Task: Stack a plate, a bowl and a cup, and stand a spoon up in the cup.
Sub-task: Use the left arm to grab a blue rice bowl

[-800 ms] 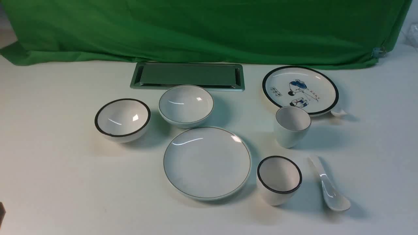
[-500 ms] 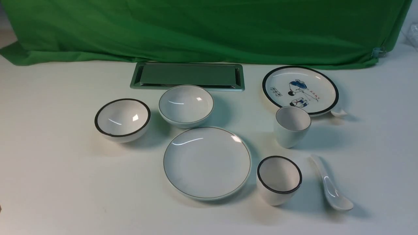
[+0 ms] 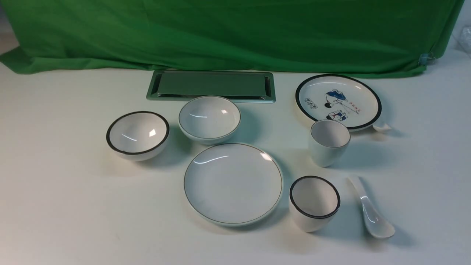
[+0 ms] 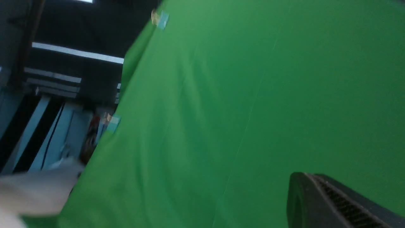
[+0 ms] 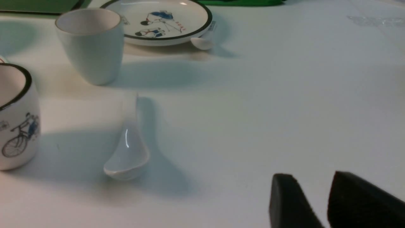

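Presently nothing is stacked. Large plain white round plate (image 3: 233, 184) sits mid-table (image 3: 73, 202). Glossy white thin-rimmed bowl (image 3: 209, 117) is just behind it, white handleless tumbler cup (image 3: 328, 143) to its right, white ceramic soup spoon (image 3: 371, 213) lying nearer. Right gripper (image 5: 313, 182): jaws slightly apart, empty. Left gripper (image 4: 316, 196): jaws shut, empty. Likely next: bowl onto plate, centred.

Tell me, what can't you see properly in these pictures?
- The second spoon: in the front view, the black-rimmed plate hides all but one end.
- The left gripper: in the left wrist view both fingers show, shut together, but cut off by the edge.
- The black-rimmed cup: in the right wrist view the edge cuts it off partway.
- The dishes: the left wrist view is blurred and mostly shows the green cloth.
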Robot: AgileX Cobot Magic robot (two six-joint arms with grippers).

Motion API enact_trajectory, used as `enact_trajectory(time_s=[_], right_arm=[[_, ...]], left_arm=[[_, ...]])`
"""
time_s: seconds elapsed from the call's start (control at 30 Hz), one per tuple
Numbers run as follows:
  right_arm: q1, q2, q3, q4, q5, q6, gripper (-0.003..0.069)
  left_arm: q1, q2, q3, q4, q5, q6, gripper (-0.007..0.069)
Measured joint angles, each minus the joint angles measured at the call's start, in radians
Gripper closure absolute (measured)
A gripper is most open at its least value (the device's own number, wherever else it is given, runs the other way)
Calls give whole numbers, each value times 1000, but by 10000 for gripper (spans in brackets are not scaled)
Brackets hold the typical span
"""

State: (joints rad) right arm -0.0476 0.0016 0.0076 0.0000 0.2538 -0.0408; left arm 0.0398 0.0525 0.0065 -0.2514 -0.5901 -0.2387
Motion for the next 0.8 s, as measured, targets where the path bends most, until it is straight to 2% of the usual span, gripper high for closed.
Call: enact_trajectory(time_s=[0.03, 0.1, 0.13, 0.2, 0.27, 0.37, 0.4, 0.43, 0.47, 0.5, 0.57, 0.73, 0.8], right_arm=[[0, 0, 0, 0, -7, 8, 420], [0, 0, 0, 54, -71, 111, 420], [0, 0, 0, 71, -87, 126, 420], [0, 0, 0, 136, -191, 295, 420], [0, 0, 0, 158, -265, 351, 420], [0, 0, 0, 173, -329, 403, 420], [0, 0, 0, 178, -349, 420, 420], [0, 0, 0, 180, -365, 424, 420], [0, 0, 0, 180, -368, 424, 420], [0, 0, 0, 181, -386, 428, 420], [0, 0, 0, 181, -397, 435, 420], [0, 0, 0, 181, -424, 447, 423], [6, -1, -13, 182, -356, 467, 450]], left_arm=[[0, 0, -9, 11, -68, -56, 622], [0, 6, -112, 42, 32, -140, 622], [0, 7, -142, 52, 52, -146, 622], [0, 61, -346, 116, 352, -190, 622], [0, 135, -528, 153, 624, -190, 622], [0, 291, -737, 163, 939, -141, 622], [0, 394, -852, 156, 1145, -84, 622], [0, 485, -934, 143, 1261, -28, 622], [0, 500, -946, 140, 1283, -28, 622], [0, 607, -1025, 112, 1435, 47, 622], [0, 764, -1078, 66, 1576, 145, 622], [-1, 1010, -1087, -21, 1629, 280, 622], [-32, 1102, -1087, -22, 1602, 309, 622]])
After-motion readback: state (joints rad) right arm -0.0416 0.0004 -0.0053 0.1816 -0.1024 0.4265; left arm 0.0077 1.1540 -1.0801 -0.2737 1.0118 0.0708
